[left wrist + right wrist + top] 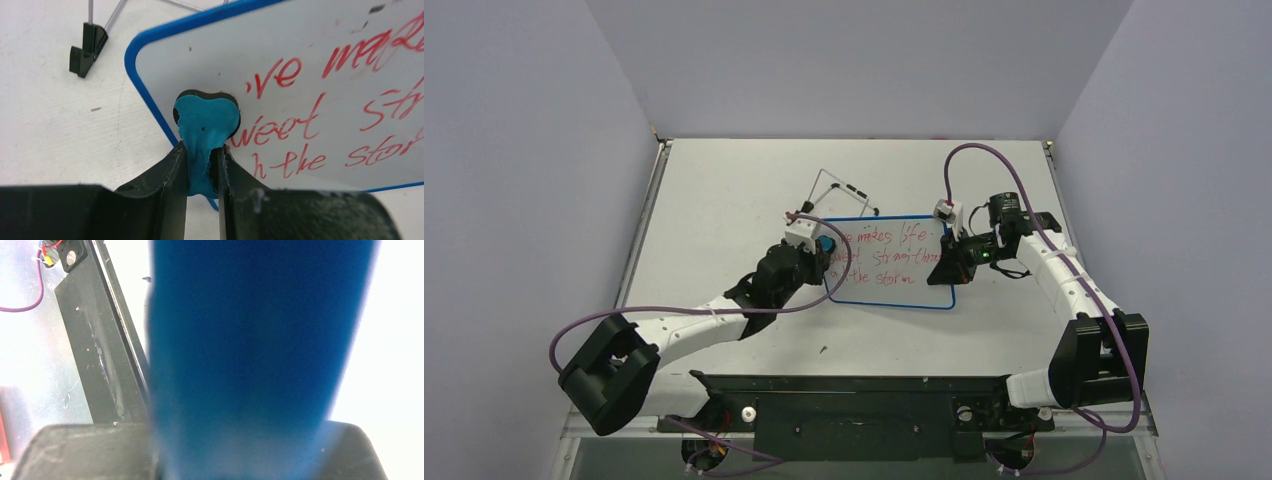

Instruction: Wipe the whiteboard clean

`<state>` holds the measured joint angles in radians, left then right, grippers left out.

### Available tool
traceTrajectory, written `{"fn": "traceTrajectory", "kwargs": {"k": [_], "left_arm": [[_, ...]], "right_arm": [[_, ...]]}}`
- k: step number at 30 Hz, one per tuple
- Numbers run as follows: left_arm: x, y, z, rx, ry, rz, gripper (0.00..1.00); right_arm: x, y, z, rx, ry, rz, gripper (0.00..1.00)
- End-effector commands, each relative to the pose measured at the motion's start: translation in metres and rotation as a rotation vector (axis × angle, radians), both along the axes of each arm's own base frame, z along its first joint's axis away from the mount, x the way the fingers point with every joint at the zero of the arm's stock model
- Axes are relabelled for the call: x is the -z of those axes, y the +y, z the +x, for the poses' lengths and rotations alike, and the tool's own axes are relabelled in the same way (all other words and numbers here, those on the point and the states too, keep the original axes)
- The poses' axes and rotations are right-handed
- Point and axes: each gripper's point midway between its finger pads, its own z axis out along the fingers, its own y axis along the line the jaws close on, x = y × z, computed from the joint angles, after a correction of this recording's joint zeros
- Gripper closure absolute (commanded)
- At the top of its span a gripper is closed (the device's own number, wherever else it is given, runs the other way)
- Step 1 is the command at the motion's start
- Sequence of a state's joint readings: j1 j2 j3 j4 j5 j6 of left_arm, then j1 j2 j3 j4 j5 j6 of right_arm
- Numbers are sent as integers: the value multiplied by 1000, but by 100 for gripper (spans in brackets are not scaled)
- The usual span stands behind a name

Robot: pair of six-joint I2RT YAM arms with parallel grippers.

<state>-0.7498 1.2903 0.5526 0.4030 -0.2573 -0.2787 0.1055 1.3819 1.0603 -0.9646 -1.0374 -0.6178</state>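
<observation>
The whiteboard is held face up above the middle of the bench, its long sides running left to right. Three lines of red handwriting cover most of its face. A thin blue rim frames it, with rounded corners.

At the whiteboard's left end, close to the far left corner, the left claw is clenched on a teal eraser with a black backing. Its two dark fingers pinch the eraser's near end. The eraser's pad sits on the white face just inside the rim, beside the first letters of the top two lines.

At the whiteboard's right end, the right claw is closed tight on the edge. In the right wrist view the rim runs as a broad blurred blue band straight between the fingers. That edge is raised off the bench.

Behind the whiteboard's far left corner stands a silver wire stand, just beside the board. One of its black feet rests on the bench left of the corner.
</observation>
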Motion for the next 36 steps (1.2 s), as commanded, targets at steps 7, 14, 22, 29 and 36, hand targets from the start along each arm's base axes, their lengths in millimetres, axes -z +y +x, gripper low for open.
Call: {"fn": "traceTrajectory", "kwargs": {"k": [7,14,22,29,36], "left_arm": [[-56,-41,27,-17,-103,-38,100],[-24,-24,21,-105,-49,41,100],[2,2,11,-190,1,67,100],[1,6,14,-227,2,68,100],[-28,22,27,-256,-28,-40,100]], "right_arm": [[-14,4,-4,-32,-64,36,100],[-15,5,-4,-35,-64,38,100],[-15,5,-4,-37,-64,39,100],[-15,5,-4,-38,-65,40,100],[-16,5,-5,-40,-66,40,100]]}}
